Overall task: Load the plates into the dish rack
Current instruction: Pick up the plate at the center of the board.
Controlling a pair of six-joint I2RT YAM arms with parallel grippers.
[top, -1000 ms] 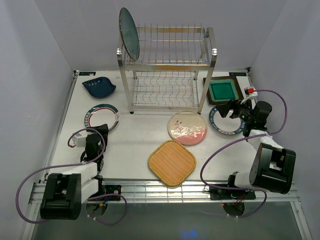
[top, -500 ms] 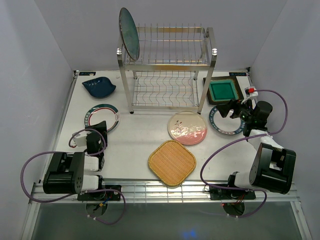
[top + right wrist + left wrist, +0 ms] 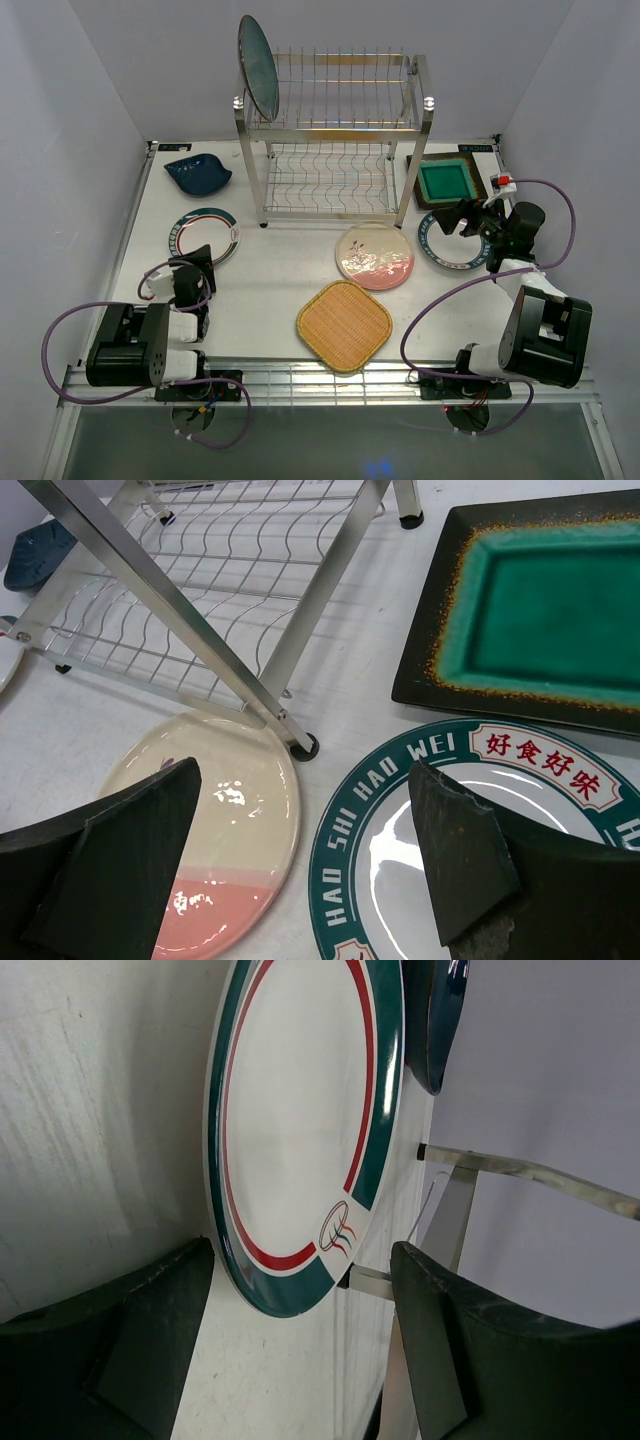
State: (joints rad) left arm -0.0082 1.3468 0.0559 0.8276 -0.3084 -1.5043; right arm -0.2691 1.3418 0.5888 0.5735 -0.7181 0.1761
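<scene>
One down, six to go by my count. The dark teal speckled round plate [image 3: 258, 68] stands on edge at the left end of the top shelf of the tall stainless steel wire dish rack [image 3: 335, 140], at the far middle of the white worktop [image 3: 270, 285]. The rest lie flat on the worktop:
- The dark blue leaf-shaped dish [image 3: 197, 172] is far left.
- The pink-cream floral round plate [image 3: 375, 256] is just near of the rack.
- The orange woven rounded-square plate [image 3: 343, 325] is nearer again.
- The green square brown-rimmed plate [image 3: 447, 182] is right of the rack.

I'd say this is the reach-in for plate two. The left arm [image 3: 150, 345] is down low at the near edge of the white round plate with the teal and red rim [image 3: 300, 1130]. Its jaws are apart, one either side of that rim, gripping nothing that I can see. The right arm [image 3: 540, 330] hangs over the white round plate with the green lettered rim [image 3: 400, 870], jaws wide and empty.

Next up, I reckon the left jaws need to pinch that rim. That's fiddly, since the plate lies flat and glazed edges look slippery. After that it's lift, tip it upright and line it up with a free slot.
</scene>
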